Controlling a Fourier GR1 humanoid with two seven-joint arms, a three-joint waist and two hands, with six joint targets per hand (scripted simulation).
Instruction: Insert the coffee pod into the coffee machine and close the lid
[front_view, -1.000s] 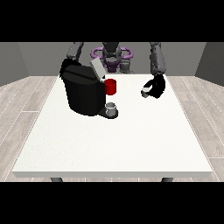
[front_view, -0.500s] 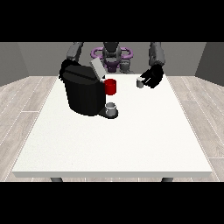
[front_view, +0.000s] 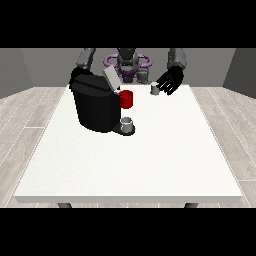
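Note:
The black coffee machine (front_view: 95, 107) stands on the left part of the table, with its grey lid (front_view: 110, 78) tilted up and open. A red part (front_view: 126, 99) juts from its front. Below it a small grey cup (front_view: 127, 123) sits on the drip tray. The hand at the view's right (front_view: 170, 80) hangs in the air to the right of the machine, fingers curled round a small grey coffee pod (front_view: 155, 89). The arm at the view's left (front_view: 86, 58) runs down behind the machine, which hides its hand.
The white table (front_view: 150, 165) stretches wide towards the camera, its front edge near the bottom of the view. The robot's torso (front_view: 128, 64) with purple rings stands behind the far edge.
The hand at the view's right has risen from near the table and moved left towards the machine, carrying the pod. The machine, lid and cup have not moved.

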